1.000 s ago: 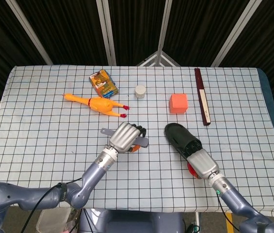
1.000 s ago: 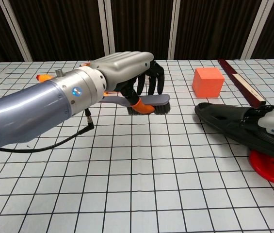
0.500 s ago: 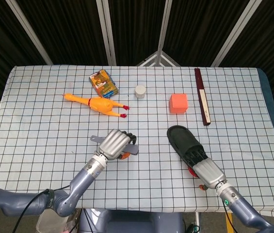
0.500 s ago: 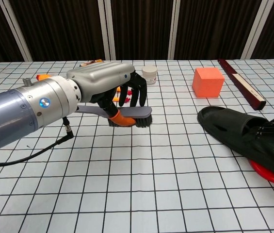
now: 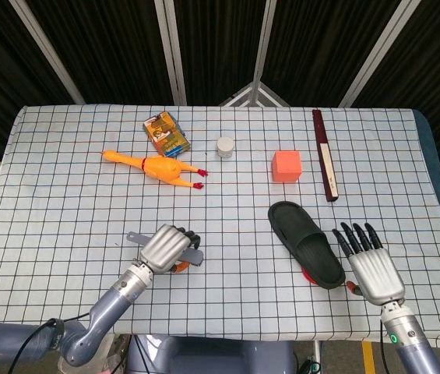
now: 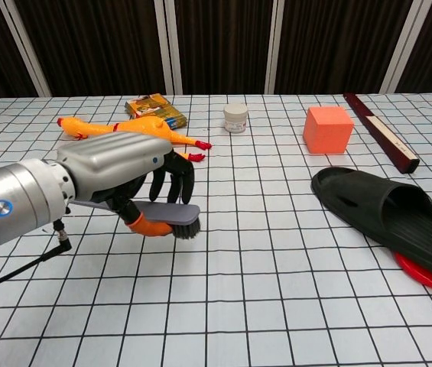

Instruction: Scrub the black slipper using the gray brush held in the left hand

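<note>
Now left hand (image 5: 167,246) grips gray brush (image 6: 171,216); right hand (image 5: 371,265) apparently spread, empty.

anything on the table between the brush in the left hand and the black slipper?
Nothing: in the head view only bare checked tablecloth separates the gray brush, held by the left hand, from the black slipper.

A white tablecloth (image 5: 64,179) ruled with a dark grid is seen over the whole table. The slipper (image 5: 307,243) is black and ribbed inside, and a red disc (image 6: 428,271) is shown beneath its heel. The brush (image 6: 171,219) is coloured gray with dark bristles. A yellow rubber chicken (image 5: 154,167) with red feet, an orange cube (image 5: 287,165), a white jar (image 5: 225,146), an orange-and-yellow printed box (image 5: 166,132) and a maroon bar (image 5: 325,153) with a pale strip are also seen. Both hands (image 5: 166,247) (image 5: 373,265) are silver with black fingers
</note>
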Robot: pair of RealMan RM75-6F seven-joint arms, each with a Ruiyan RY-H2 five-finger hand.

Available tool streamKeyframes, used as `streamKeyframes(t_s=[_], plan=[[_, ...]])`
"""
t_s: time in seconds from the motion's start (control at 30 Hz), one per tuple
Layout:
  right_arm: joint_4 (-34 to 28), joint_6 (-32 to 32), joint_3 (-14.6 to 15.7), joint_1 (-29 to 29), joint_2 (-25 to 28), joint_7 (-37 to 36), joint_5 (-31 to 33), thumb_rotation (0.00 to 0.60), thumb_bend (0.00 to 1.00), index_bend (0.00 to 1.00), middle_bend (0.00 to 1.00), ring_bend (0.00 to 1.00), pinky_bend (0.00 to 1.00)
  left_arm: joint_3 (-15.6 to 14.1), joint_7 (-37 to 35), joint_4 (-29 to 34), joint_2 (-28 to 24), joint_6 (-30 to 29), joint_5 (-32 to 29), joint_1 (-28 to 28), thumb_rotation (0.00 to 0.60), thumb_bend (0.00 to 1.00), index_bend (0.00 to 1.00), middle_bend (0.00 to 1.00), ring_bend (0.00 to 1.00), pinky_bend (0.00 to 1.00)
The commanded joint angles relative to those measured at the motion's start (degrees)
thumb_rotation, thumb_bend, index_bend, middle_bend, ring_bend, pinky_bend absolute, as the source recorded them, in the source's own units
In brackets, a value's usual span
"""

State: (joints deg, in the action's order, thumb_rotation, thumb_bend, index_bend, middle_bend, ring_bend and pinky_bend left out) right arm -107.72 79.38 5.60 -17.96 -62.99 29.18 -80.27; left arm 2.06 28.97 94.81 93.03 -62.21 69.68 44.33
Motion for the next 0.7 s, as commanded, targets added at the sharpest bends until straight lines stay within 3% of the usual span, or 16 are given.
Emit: streamKeyframes(t_s=[0.03, 0.17, 0.47, 0.6, 0.7], plan=[[-0.08, 5.52, 0.63, 4.36, 2.28, -6.65, -4.59, 0.6, 0.2, 0.0, 0.0, 0.0, 0.0, -1.41, -0.66, -2.49, 0.82, -0.6, 1.12, -1.27, 0.6, 0.45, 0.53, 0.62, 0.51, 0.59], [0.58, 7.76, 1.71, 6.52, 3.13, -10.22, -7.17, 0.6, 0.21, 0.0, 0.0, 0.0, 0.0, -2.6, -1.36, -5.68, 2.36, -0.62, 1.68, -2.37, 0.6, 0.41, 0.52, 0.6, 0.5, 0.57], [2.32, 7.81, 2.36, 8.34, 3.62, -15.5, -9.77, 0.6, 0.2, 0.0, 0.0, 0.0, 0.0, -4.24, -0.88, -11.47, 5.25, 0.09, 2.43, -4.08, 0.6, 0.25, 0.37, 0.5, 0.4, 0.41], [2.58, 7.35, 2.0, 8.53, 4.07, -17.02, -10.09, 0.6, 0.21, 0.0, 0.0, 0.0, 0.0, -4.21, -0.25, -11.64, 5.3, 0.07, 2.74, -4.51, 0.6, 0.09, 0.17, 0.34, 0.25, 0.36], [2.78, 7.72, 1.6, 8.99, 4.2, -17.29, -10.1, 0.6, 0.21, 0.0, 0.0, 0.0, 0.0, -4.04, -1.13, -10.2, 4.38, -0.29, 3.57, -4.83, 0.6, 0.03, 0.1, 0.23, 0.16, 0.35]])
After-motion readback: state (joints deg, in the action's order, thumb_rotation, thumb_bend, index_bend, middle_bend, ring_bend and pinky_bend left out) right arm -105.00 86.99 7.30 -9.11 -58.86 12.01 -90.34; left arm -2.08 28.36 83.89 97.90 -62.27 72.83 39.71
